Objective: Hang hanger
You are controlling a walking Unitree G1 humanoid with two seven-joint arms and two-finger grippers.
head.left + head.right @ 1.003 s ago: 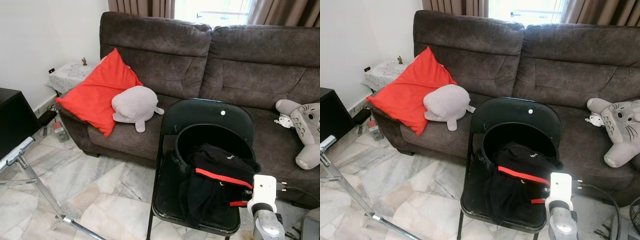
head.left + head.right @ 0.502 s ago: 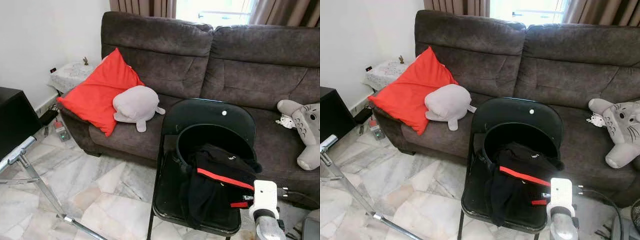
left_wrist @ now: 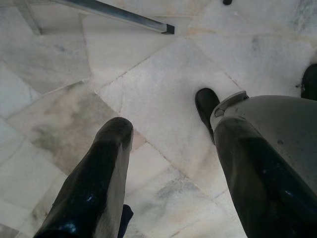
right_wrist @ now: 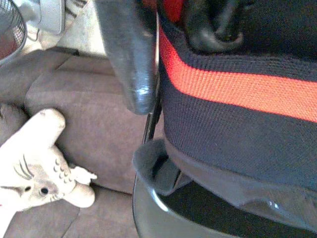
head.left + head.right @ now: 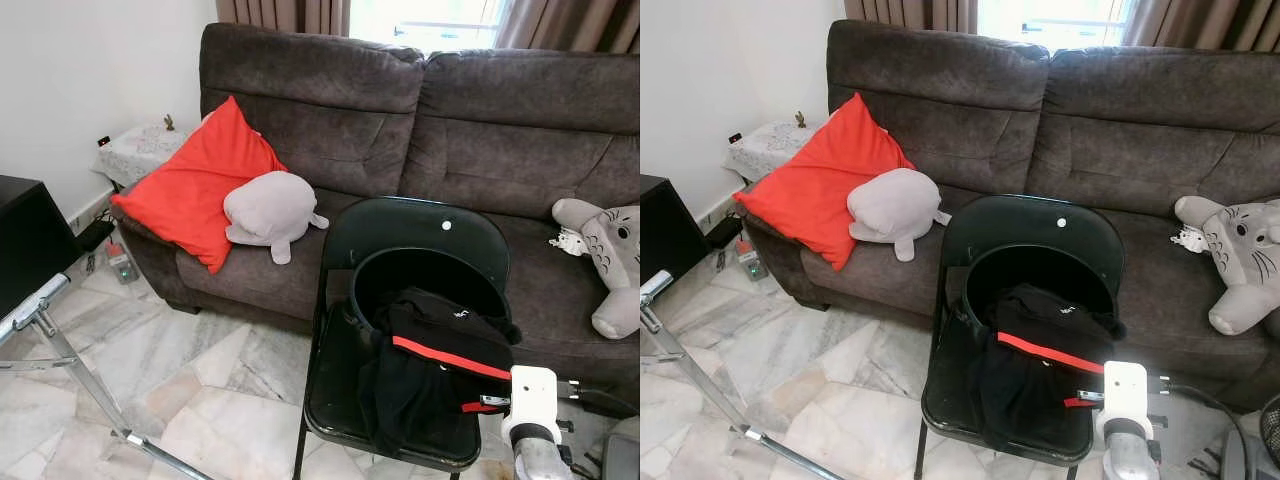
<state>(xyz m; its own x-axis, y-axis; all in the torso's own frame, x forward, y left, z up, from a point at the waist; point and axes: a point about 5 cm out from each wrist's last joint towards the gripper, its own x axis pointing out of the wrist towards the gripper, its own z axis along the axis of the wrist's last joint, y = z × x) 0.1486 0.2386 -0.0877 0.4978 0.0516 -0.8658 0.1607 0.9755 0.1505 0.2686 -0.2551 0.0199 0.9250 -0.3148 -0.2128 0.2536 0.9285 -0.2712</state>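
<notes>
A black garment with a red stripe [image 5: 435, 365] hangs out of a black basket [image 5: 420, 268] that stands on a black folding chair [image 5: 420, 225]. My right arm's white wrist block [image 5: 531, 393] sits at the chair's front right corner, by the garment's striped hem. In the right wrist view my right gripper [image 4: 171, 34] is open at the garment's red-striped band [image 4: 233, 89], one finger [image 4: 129, 54] outside its edge and the other pressed into the cloth. A thin dark rod [image 4: 152, 106] runs along that edge. My left gripper [image 3: 171, 173] hangs open over the marble floor.
A silver metal rack frame [image 5: 45, 320] stands on the floor at the left. The brown sofa [image 5: 450, 130] behind the chair holds a red cushion [image 5: 195, 190], a grey plush [image 5: 268, 210] and a grey cat-like plush [image 5: 610, 260]. A fan [image 4: 10, 25] stands at my right.
My right wrist has sunk a little lower and slightly to the right beside the chair. The garment and the chair have stayed put.
</notes>
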